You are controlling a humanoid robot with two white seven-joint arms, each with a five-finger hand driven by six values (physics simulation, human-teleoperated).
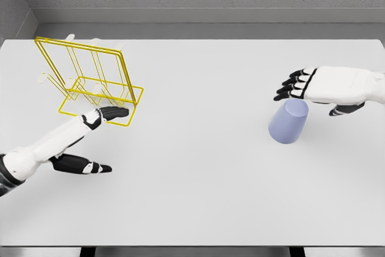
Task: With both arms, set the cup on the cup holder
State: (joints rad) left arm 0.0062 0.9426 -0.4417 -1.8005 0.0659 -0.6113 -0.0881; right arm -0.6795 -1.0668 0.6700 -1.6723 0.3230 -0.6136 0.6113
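A pale blue cup [289, 121] stands upside down on the white table, right of the middle. My right hand [301, 85] hovers just above and behind it, fingers spread and pointing left, holding nothing. The yellow wire cup holder [90, 79] stands at the back left, with white pegs sticking up from its frame. My left hand [99, 130] reaches in from the lower left. Its fingers are extended and open, with the fingertips [117, 112] at the holder's front base rail. The thumb [90, 167] points right, lower down.
The white table [198, 179] stretches wide between the holder and the cup. Grey walls close off the back and left. The table's front edge runs along the bottom of the view.
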